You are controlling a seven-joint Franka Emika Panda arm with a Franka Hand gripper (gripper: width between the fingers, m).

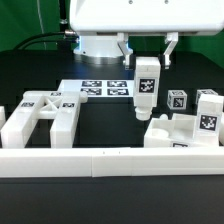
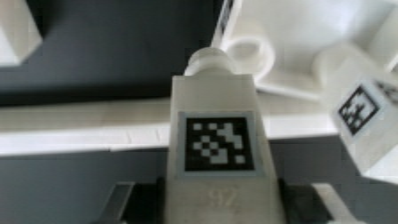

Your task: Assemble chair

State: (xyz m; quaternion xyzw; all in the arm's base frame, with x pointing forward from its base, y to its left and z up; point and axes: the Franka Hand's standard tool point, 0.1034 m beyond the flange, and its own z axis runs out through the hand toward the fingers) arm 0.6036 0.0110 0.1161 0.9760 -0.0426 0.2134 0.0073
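Just behind the rail (image 1: 110, 160) sit the slotted panel (image 1: 40, 115), toward the exterior view's left, and a cluster of pegged blocks (image 1: 185, 128), toward its right. Farther behind the rail, the gripper (image 1: 148, 62) has its jaws clamped on the long tagged block (image 1: 147, 92), held upright, probably for seating into that cluster. Farthest back lies the marker board (image 1: 100, 88).

Long block (image 1: 147, 88): matte white, one square tag on its face, upright, clamped in the pincer (image 1: 149, 60). Slotted panel (image 1: 40, 117): flat, well off to the exterior view's left of the pincer. Small cube (image 1: 178, 100) and tagged block (image 1: 207, 110): below the pincer, near its exterior-view right.
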